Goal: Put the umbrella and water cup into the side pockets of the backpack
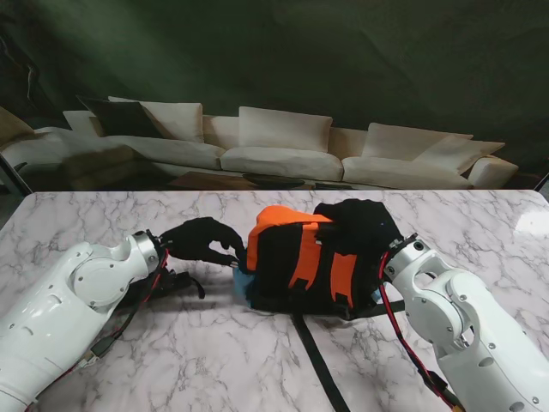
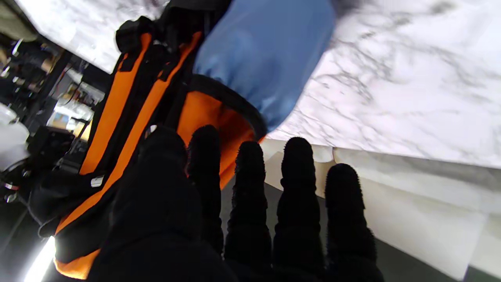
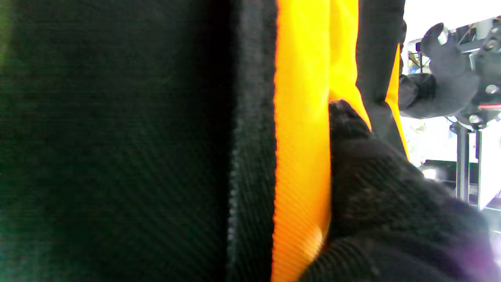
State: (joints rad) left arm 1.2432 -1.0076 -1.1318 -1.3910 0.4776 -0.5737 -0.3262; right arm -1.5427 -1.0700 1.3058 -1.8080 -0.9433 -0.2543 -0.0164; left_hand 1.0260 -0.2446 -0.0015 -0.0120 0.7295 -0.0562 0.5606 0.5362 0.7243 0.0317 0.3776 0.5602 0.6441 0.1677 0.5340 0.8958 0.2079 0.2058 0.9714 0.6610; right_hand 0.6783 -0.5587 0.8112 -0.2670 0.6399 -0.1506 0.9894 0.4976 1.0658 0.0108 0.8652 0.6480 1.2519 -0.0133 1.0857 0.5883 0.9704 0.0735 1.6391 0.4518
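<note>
A: White sofa (image 1: 274, 146) along the far wall, marble table (image 1: 171, 360) in front of it, and the orange-and-black backpack (image 1: 300, 262) lying mid-table with a strap trailing toward the near edge.

B: Where do the two items stand?

A: The left side pocket (image 2: 223, 113) is blue, with a black elastic rim; I see no umbrella sticking out of it. A sliver of blue shows at the pack's left edge from the stand view too. The water cup I can't make out with any certainty.

B: And the hands?

A: The left hand (image 1: 199, 239) is just beside the pack's left side, fingers (image 2: 297, 184) extended and apart, holding nothing, near the pocket mouth. The right hand (image 1: 360, 225) rests on the pack's right upper side; its wrist view shows one fingertip (image 3: 344, 117) pressed to orange fabric, but whether it's actually clamped on cloth I cannot tell.

B: What could go wrong?

A: I'd guess the umbrella slips back out, if the elastic grips only its end. A push from the left could slide the whole soft pack to the right if the right hand isn't bracing it. Fingers could also snag the pocket rim and fold it shut.
</note>
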